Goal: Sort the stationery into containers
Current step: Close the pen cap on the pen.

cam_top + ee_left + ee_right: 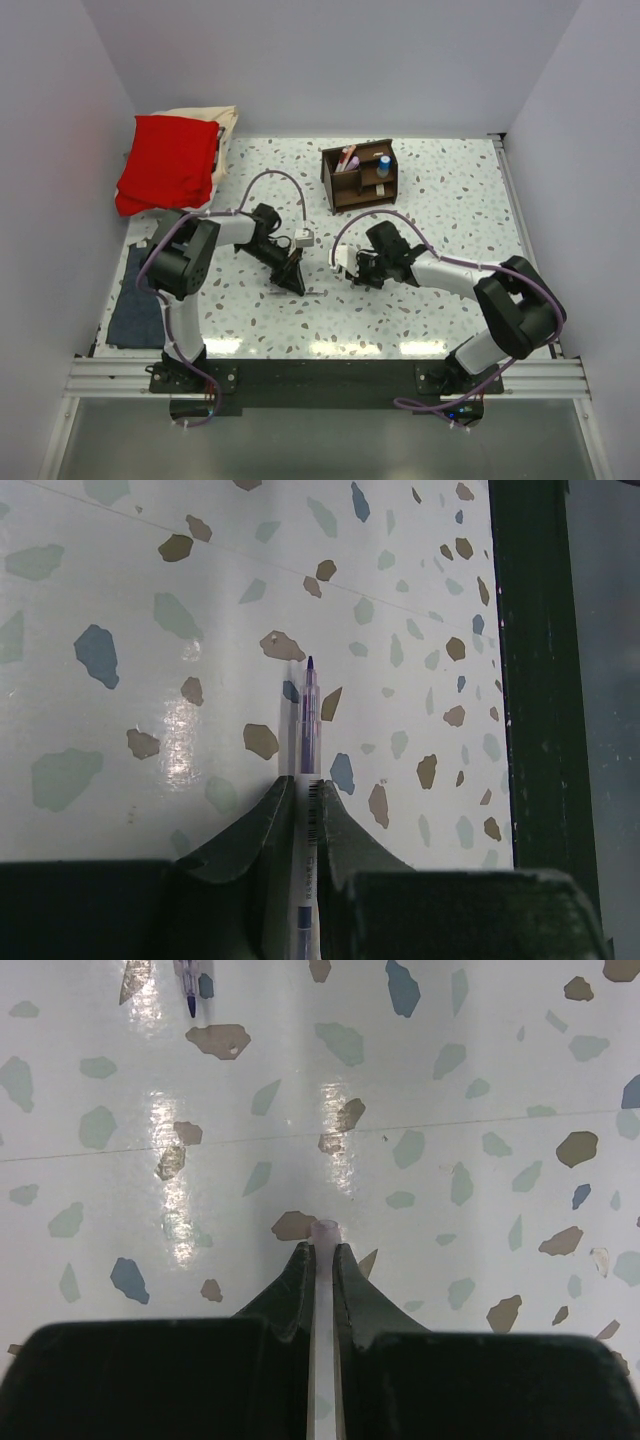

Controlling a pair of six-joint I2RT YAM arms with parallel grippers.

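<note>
My left gripper (306, 785) is shut on a white pen (308, 710) whose bare purple tip sticks out past the fingertips, low over the speckled table. My right gripper (325, 1250) is shut on a pale, translucent tube that looks like a pen cap (326, 1232); its open end faces outward. The pen's tip (187, 985) shows at the top left of the right wrist view. In the top view the two grippers (293, 280) (345, 262) face each other near the table's middle. The dark brown organizer (375, 190) stands at the back, holding a pink-red pen (347, 157) and a blue-and-white cylinder (383, 163).
A red cloth (165, 160) lies over a cream one at the back left corner. A folded blue-grey cloth (135, 300) lies at the left edge beside the left arm. A dark rail (535, 680) borders the table's near edge.
</note>
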